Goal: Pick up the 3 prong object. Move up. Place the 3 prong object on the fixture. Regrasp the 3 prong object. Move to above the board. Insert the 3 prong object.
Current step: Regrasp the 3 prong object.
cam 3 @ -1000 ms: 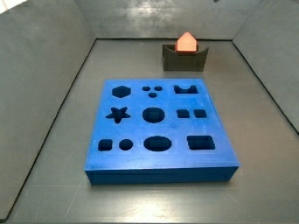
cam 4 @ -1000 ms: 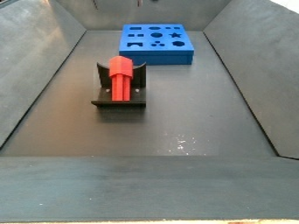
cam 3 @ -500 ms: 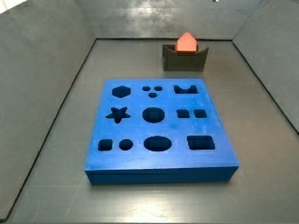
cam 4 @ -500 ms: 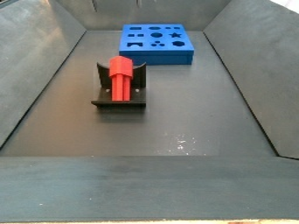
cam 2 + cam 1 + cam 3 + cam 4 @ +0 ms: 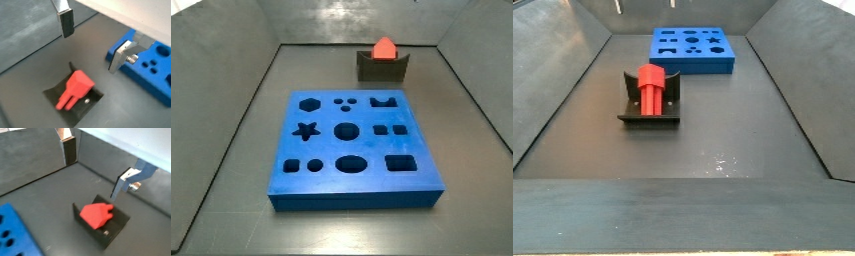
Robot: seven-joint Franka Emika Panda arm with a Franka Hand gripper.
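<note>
- Both wrist views show the gripper (image 5: 90, 37) with its jaws spread wide and nothing between them; the two silver fingers with dark pads (image 5: 70, 150) stand well apart, above the bench and clear of everything on it.
- The 3 prong object (image 5: 73, 88) lies below the gap between the jaws, not touching either finger. In a wrist view its red body (image 5: 97, 214) sits roughly midway under the two plates.
- Its long axis runs along the notch of the fixture (image 5: 90, 102), and judging by both wrist views that axis lies across the line joining the fingers, so the jaws look set to close on the peg's long sides. The prongs point toward the fixture's base plate; the pointed end rests up in the notch.
- In both side views the peg (image 5: 649, 85) rests on the fixture (image 5: 649, 105), tilted with its pointed end up (image 5: 382, 46), and the gripper itself is out of frame there but for its fingertips at the top edge of one view.
- I judge the placing step done and the regrasp next: the move is a plain drop onto the peg, keeping the fingers either side of it and off the fixture's raised walls.
- The board (image 5: 352, 150) lies flat on the bench (image 5: 727, 140), well apart from the fixture; a corner of it shows in a wrist view (image 5: 150, 62).
- No brand, label or writing can be read anywhere.
</note>
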